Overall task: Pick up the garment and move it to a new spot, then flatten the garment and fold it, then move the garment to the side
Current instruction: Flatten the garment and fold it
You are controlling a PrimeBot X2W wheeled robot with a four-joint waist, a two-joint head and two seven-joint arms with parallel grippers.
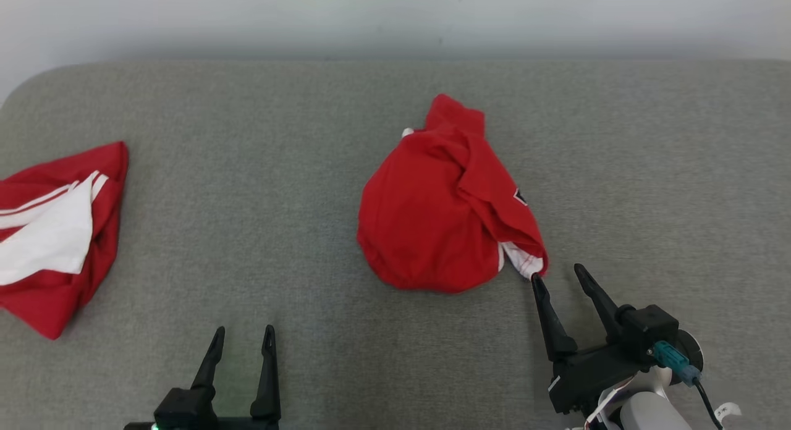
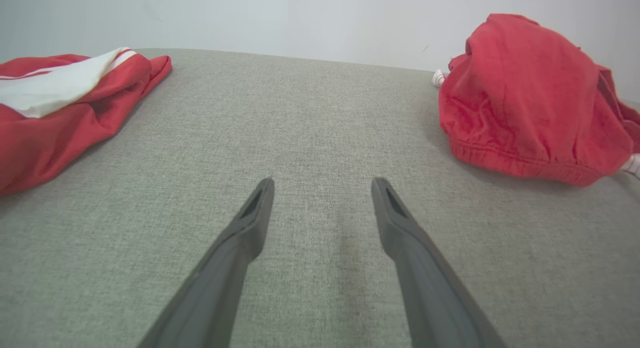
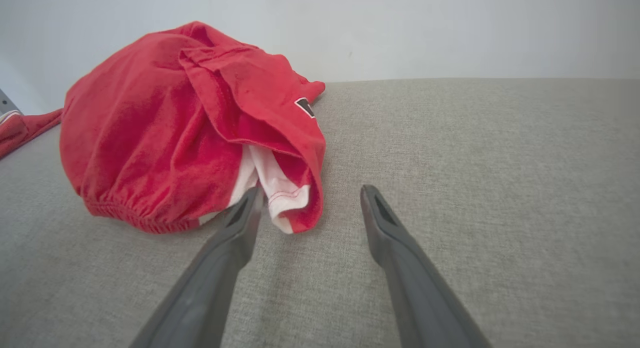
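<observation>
- Two grippers. The right gripper (image 1: 557, 274) has its jaws spread wide, holding nothing. The left gripper (image 1: 245, 329) is spread and empty too.
- Two red garments. The crumpled garment (image 1: 432, 220) lies mid-surface, just ahead and left of the right gripper. That gripper's nearer fingertip is just beside the garment's white-lined corner; contact cannot be told.
- The second garment (image 1: 55, 232), with a white panel and stripes, lies well apart at the far left.
- The crumpled garment is a soft, rounded heap with a gathered hem, on a grey woven surface (image 1: 309, 139).

bright even light, soft shadows, wide-angle edge distortion
</observation>
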